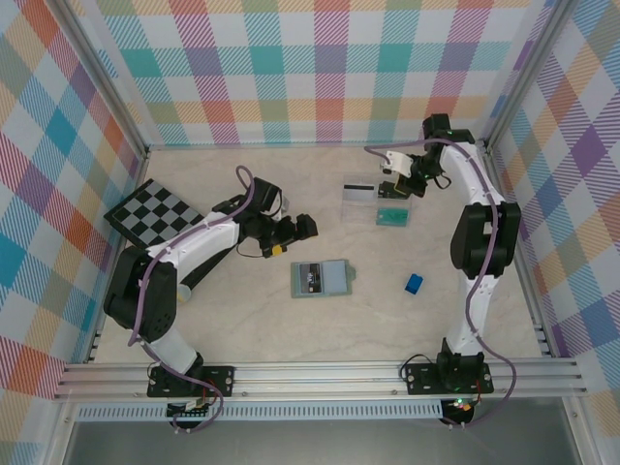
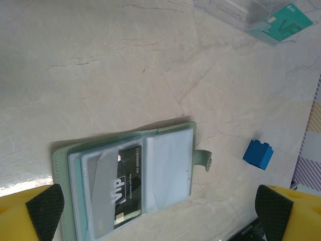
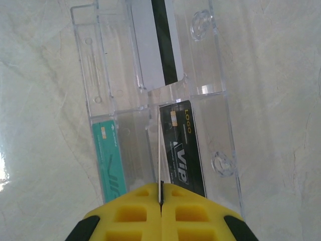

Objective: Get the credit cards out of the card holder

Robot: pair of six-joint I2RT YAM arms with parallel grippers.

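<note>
Five in all: a white credit card with a black stripe [image 3: 155,40], a black VIP card [image 3: 183,150] and a teal-green card [image 3: 108,160] lie flat in the one clear tray [image 3: 220,75]. A fourth, thin card [image 3: 160,160] stands edge-on between the teal-green and black ones; its face colour cannot be told. A second black VIP card [image 2: 129,183] sits in a sleeve of the card holder [image 2: 170,160].

The right gripper [image 3: 161,190] has its two yellow fingers pressed together on the near end of the thin card. Whether that card touches the tray cannot be told.

The single card holder [image 1: 325,279] lies open on the table [image 1: 242,320] near its middle, well apart from the tray [image 1: 376,199], snap tab out to one side. The left gripper [image 1: 302,231] hangs beside it with its two pads [image 2: 45,208] spread wide, holding nothing.

One blue block [image 1: 414,283] lies right of the holder, and one checkerboard [image 1: 153,212] lies at the far left.
</note>
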